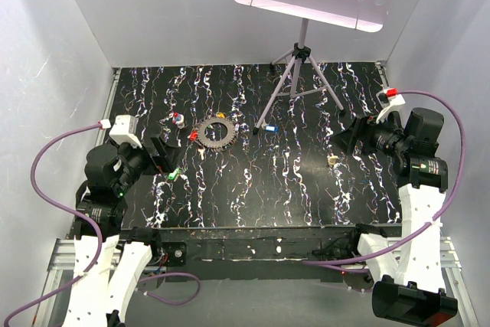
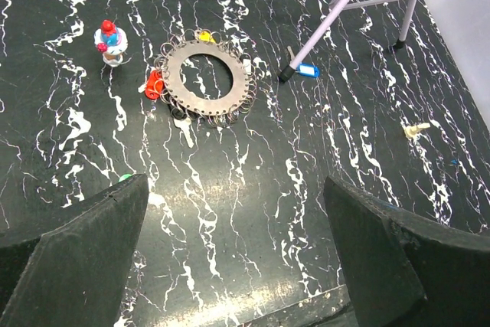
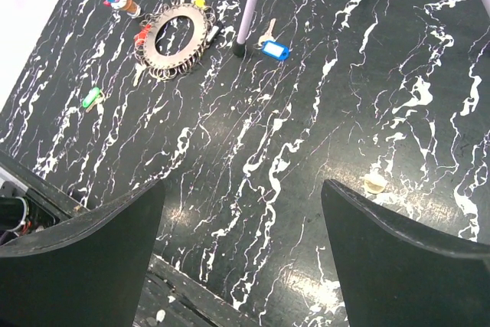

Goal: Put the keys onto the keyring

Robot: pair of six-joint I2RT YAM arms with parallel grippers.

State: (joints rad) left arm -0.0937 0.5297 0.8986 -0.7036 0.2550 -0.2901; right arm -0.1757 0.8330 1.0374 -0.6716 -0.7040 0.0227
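Observation:
The keyring (image 1: 215, 132) lies flat on the black marbled table, left of centre, also in the left wrist view as the keyring (image 2: 205, 80) and the right wrist view as the keyring (image 3: 178, 32). A red key (image 2: 154, 84), a yellow key (image 2: 204, 37) and a pale key (image 2: 184, 132) lie against its rim. A blue key (image 1: 268, 127) rests by a tripod foot, a green key (image 1: 173, 174) beside my left gripper (image 1: 164, 155), a beige key (image 1: 333, 161) near my right gripper (image 1: 348, 137). Both grippers are open over bare table, holding nothing: the left gripper (image 2: 233, 185) and the right gripper (image 3: 243, 185).
A grey tripod (image 1: 300, 74) with a perforated plate stands at the back centre, one foot (image 3: 241, 47) close to the keyring. A small red and blue toy figure (image 2: 112, 42) stands left of the ring. White walls enclose three sides.

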